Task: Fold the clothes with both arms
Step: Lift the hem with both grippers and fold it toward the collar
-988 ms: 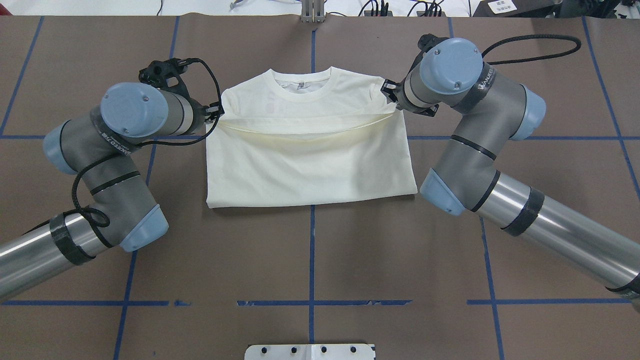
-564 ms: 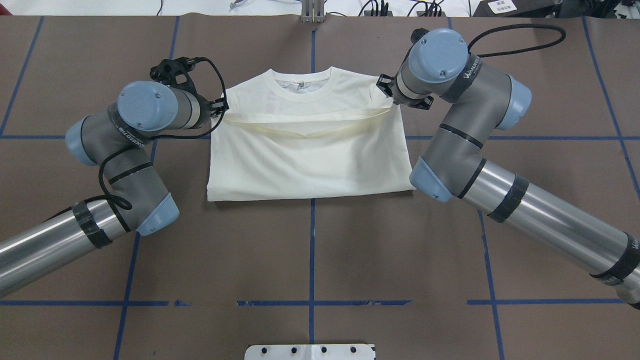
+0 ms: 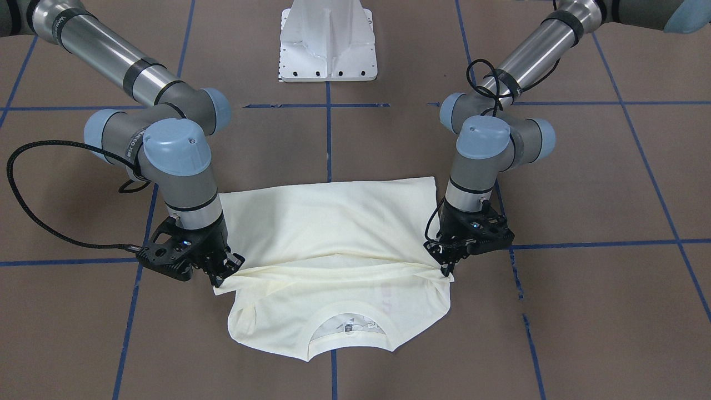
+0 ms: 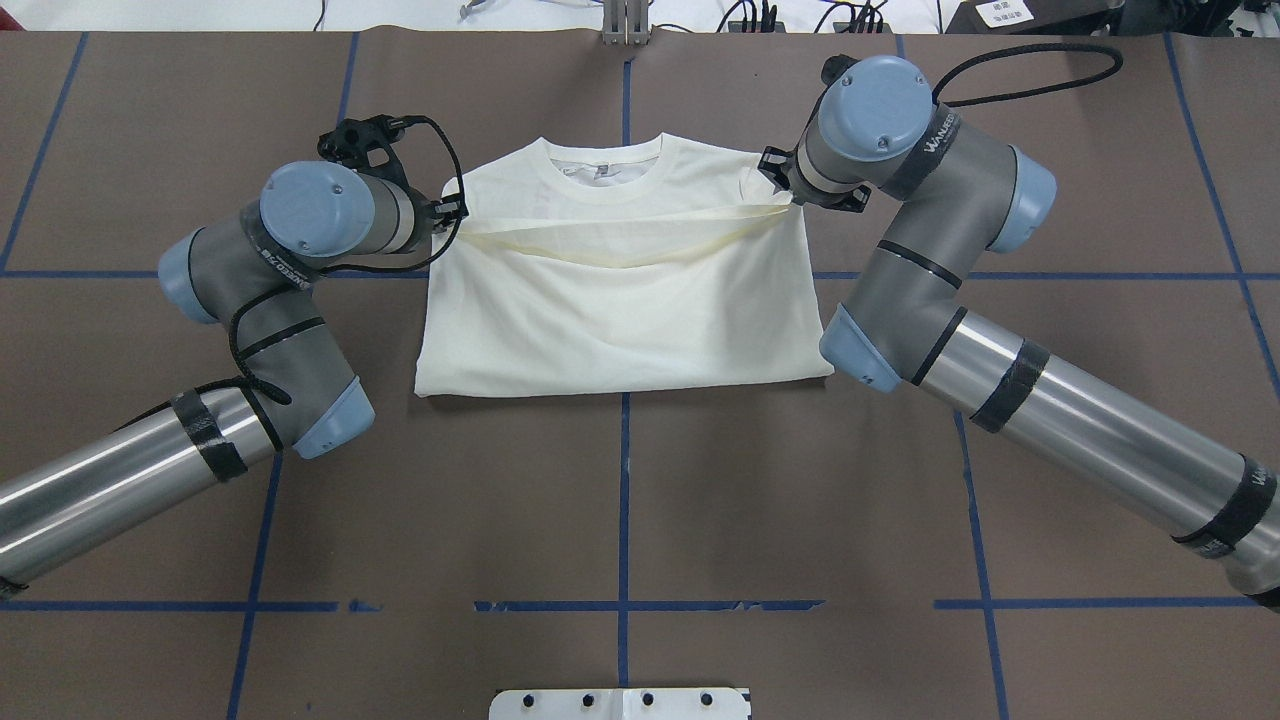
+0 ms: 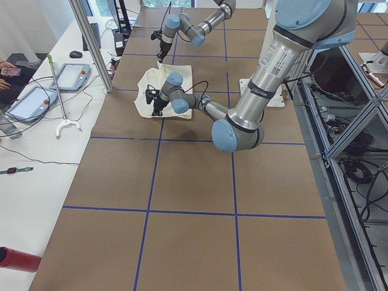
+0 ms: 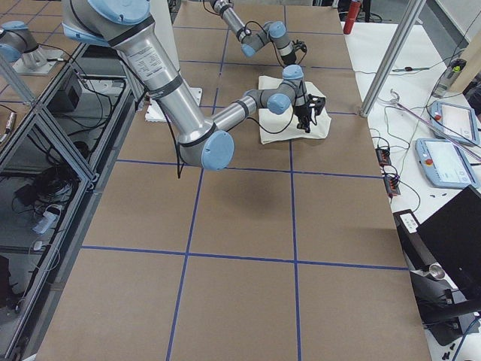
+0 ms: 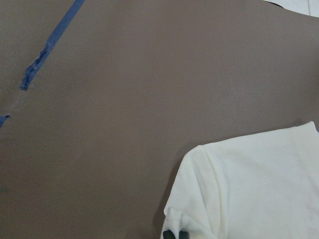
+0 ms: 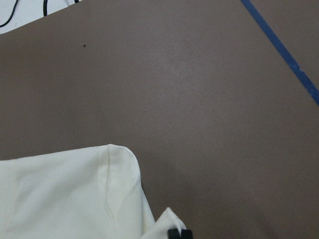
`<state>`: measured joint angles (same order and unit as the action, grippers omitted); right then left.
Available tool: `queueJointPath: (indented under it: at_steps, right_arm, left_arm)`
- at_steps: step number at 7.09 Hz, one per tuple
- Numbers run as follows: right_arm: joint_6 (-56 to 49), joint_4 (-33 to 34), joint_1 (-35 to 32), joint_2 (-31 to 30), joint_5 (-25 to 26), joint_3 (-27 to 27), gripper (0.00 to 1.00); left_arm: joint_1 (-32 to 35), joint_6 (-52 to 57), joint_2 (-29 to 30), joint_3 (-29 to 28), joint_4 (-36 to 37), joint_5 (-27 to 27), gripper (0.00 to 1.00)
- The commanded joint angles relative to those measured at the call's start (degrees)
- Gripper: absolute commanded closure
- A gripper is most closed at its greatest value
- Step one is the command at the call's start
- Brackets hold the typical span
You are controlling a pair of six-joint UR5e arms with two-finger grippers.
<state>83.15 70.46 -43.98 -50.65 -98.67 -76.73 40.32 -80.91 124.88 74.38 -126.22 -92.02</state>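
Cream shirt point(image 4: 620, 320) lies half folded on the table point(image 4: 620, 500); my left gripper point(image 4: 450, 214) and right gripper point(image 4: 779, 190) each pinch a hem corner. I should carry both evenly, edge taut, onto the shoulders.

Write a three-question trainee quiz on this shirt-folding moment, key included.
1. True or false: the shirt has its neck on the side away from the pedestal base.
2. The left gripper grips: A a corner of the shirt's upper layer; B the neckband; C nothing.
3. Fill in: the tape lines on the table are ____.
Key: 1 true; 2 A; 3 blue.
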Motion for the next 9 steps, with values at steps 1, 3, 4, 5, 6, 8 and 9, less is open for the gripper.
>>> queueJointPath:
  at_steps: [1, 3, 4, 5, 6, 8, 9]
  right_arm:
    - [-0.2, -3.5, -0.4, 1.1, 0.1, 3.0, 1.00]
    - [-0.2, -3.6, -1.2, 3.1, 0.1, 4.6, 1.00]
    - [-0.2, -3.8, -1.2, 3.3, 0.0, 6.0, 1.00]
    - [-0.2, -3.8, -1.2, 3.5, 0.0, 6.1, 0.89]
    - [-0.1, -3.8, -1.5, 3.8, -0.1, 6.0, 0.61]
    - [0.3, -3.8, -1.5, 3.8, -0.5, 4.8, 0.46]
    - [0.5, -3.8, -1.6, 1.8, -2.0, 1.9, 0.41]
  left_arm:
    - [0.2, 0.1, -0.3, 0.1, -1.2, -0.1, 0.84]
    - [0.3, 0.3, -0.9, 0.3, -1.2, -0.1, 0.78]
    - [0.3, 0.4, -1.6, 1.3, -1.1, -0.2, 0.75]
    - [0.3, 1.5, -3.6, 2.8, -1.5, -0.3, 0.63]
    - [0.6, 4.9, -4.9, 5.1, -2.2, -0.4, 0.56]
    - [0.7, 5.0, -6.0, 6.1, -2.3, -0.4, 0.53]
    - [0.8, 4.9, -6.2, 7.2, -2.2, -0.4, 0.52]
